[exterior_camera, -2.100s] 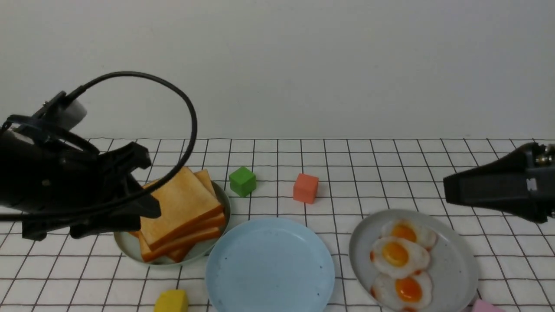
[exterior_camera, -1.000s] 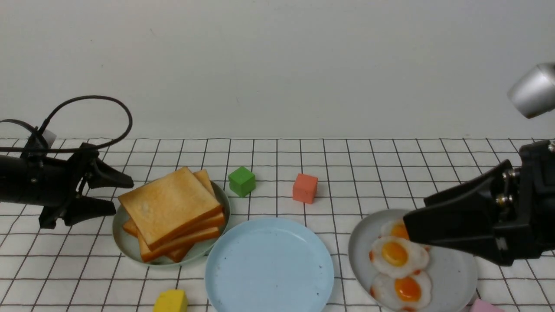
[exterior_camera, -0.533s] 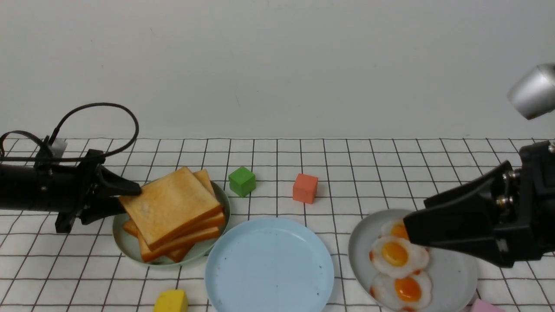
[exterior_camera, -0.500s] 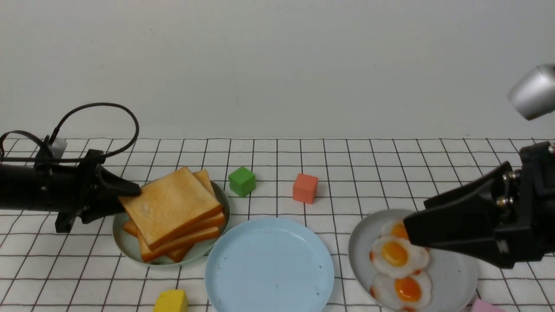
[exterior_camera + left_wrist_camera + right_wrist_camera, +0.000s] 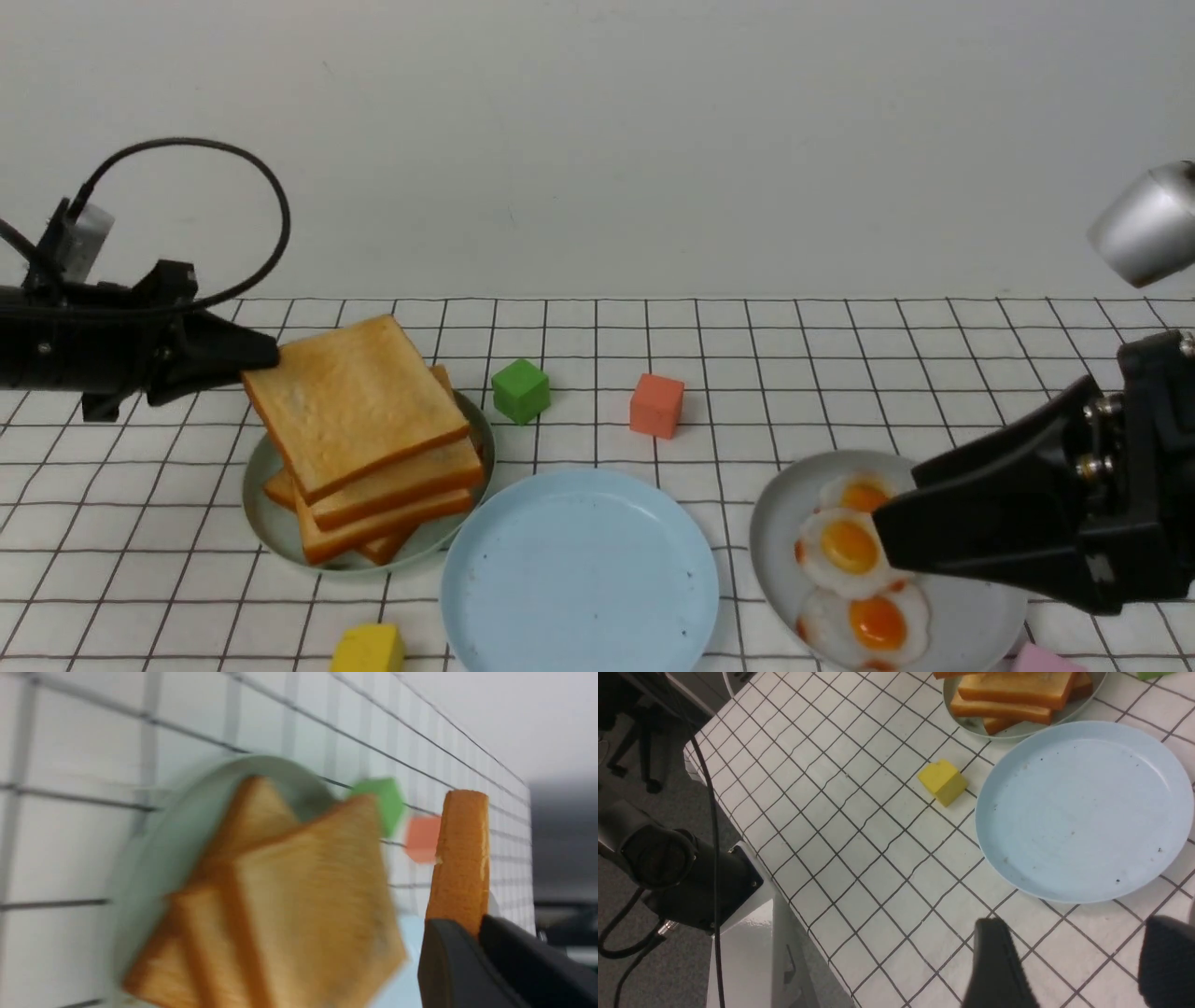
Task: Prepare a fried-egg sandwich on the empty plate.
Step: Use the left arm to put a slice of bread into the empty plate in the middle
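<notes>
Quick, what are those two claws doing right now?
Left gripper: shut on the top toast slice, lifted off the stack.
Right gripper: open, holding nothing.

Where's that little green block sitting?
In the front view the green block sits on the cloth left of centre, between the toast plate and the orange block.

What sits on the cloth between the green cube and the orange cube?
Nothing: in the front view the stretch of checked cloth between the green cube and the orange cube is bare.

Light blue plate (image 5: 579, 569) — black-gridded white cloth (image 5: 803, 373)
</notes>
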### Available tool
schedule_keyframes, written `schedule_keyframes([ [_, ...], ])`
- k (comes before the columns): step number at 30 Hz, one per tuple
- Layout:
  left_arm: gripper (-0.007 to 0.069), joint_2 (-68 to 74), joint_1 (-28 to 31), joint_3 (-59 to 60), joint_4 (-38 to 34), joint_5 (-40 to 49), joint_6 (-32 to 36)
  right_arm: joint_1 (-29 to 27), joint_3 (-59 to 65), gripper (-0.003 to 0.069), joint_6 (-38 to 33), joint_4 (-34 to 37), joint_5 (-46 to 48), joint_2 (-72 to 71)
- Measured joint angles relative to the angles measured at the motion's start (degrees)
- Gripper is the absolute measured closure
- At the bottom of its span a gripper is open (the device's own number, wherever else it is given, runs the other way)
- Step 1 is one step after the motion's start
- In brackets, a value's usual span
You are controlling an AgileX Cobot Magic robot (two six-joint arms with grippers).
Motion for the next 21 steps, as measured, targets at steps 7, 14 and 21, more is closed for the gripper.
schedule_keyframes([
  [7,0.0564,-2.42,-12.04,0.00,1.21,7.29,5.76,0.00,0.00,0.0236,-0.35,-1.83,-0.45,0.00],
  [14,0.0564,-1.36,-27.03,0.00,7.13,-6.15,4.34,0.00,0.00,0.0236,-0.35,-5.34,-0.83,0.00],
  [21,0.0564,1.71,-33.24,0.00,9.32,-21.58,3.34,0.00,0.00,0.0236,-0.30,-6.29,-0.89,0.00],
])
